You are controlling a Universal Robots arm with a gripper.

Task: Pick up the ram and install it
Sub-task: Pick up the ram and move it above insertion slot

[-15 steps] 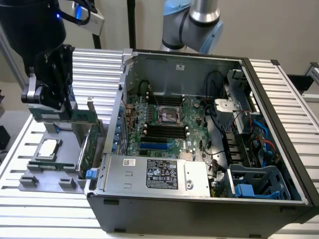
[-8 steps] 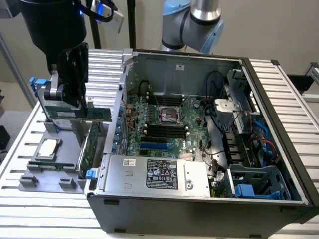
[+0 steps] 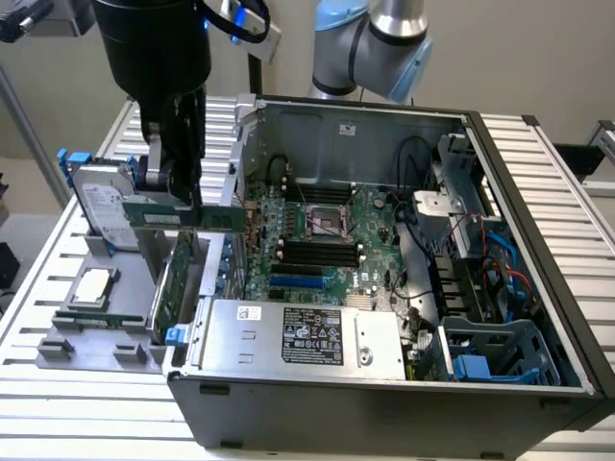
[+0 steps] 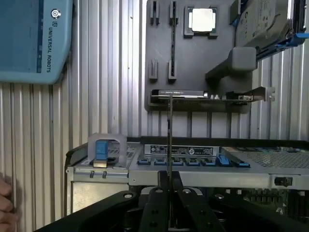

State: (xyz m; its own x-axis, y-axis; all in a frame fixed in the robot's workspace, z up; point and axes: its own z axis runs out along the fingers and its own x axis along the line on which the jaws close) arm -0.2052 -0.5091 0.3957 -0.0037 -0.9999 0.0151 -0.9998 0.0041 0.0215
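Exterior view: my gripper (image 3: 177,197) hangs over the grey parts tray (image 3: 130,293), which sits on the slatted table (image 3: 58,403) at the exterior view's left of the open PC case (image 3: 384,408). I'm clamped on the ram (image 3: 216,218), a narrow green stick w/ black chips. It is gripped partway along, long axis roughly level, one end reaching toward the case wall. The stick is in the air, clear of the tray, above the upright expansion card (image 3: 178,279) that stands in a tray slot just beside the case. It's not seated on the mobo: the black DIMM slots (image 3: 317,253) lie inside the case next to the CPU socket (image 3: 327,223), well apart from the stick.

Other bits:
- A hard drive (image 3: 101,206) w/ blue rails leans at the tray's far end.
- A square silver CPU (image 3: 93,286) lies flat in its tray pocket.
- The PSU (image 3: 288,336), a silver box w/ label, sits at the case's near edge.

Wrist view: the ram (image 4: 170,130) shows edge-on as a thin line, pinched tight between my two black fingers (image 4: 157,200). Beyond it are the expansion card w/ its metal bracket, the tray, the CPU and the hard drive. A teal teach pendant (image 4: 34,38) reads "UNIVERSAL ROBOTS".
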